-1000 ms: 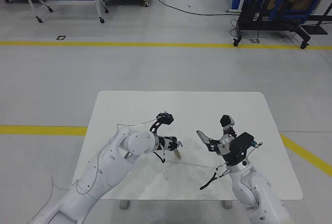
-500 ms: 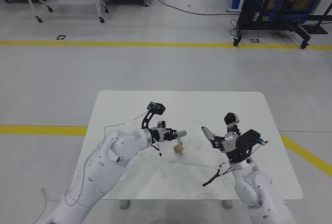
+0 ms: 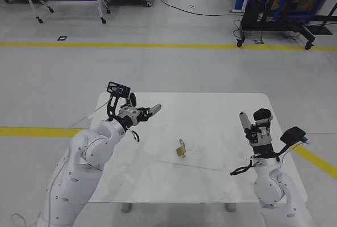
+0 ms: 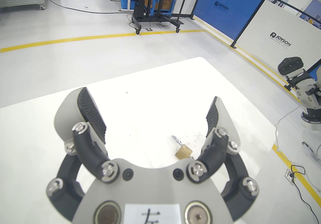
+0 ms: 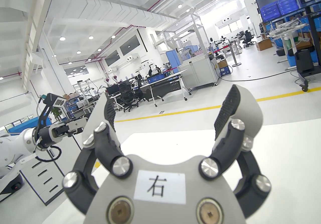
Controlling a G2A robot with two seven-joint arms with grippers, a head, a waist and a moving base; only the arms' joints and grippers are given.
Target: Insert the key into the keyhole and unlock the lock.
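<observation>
A small brass padlock lies near the middle of the white table, its silver shackle swung up; the same padlock lies past my left fingers in the left wrist view. I cannot make out a key apart from it. My left gripper hangs open and empty above the table's far left part, well away from the lock. In the left wrist view the left gripper has its jaws spread wide. My right gripper is raised over the table's right side, open and empty; the right gripper points out at the room.
A thin black cable hangs from the right arm near the table's right front. Beyond the table are yellow floor lines and a black wheeled stand.
Both arms have pulled back from the middle: the left gripper rose and swung to the far left, the right one moved out to the right. The padlock has been left lying on the table.
</observation>
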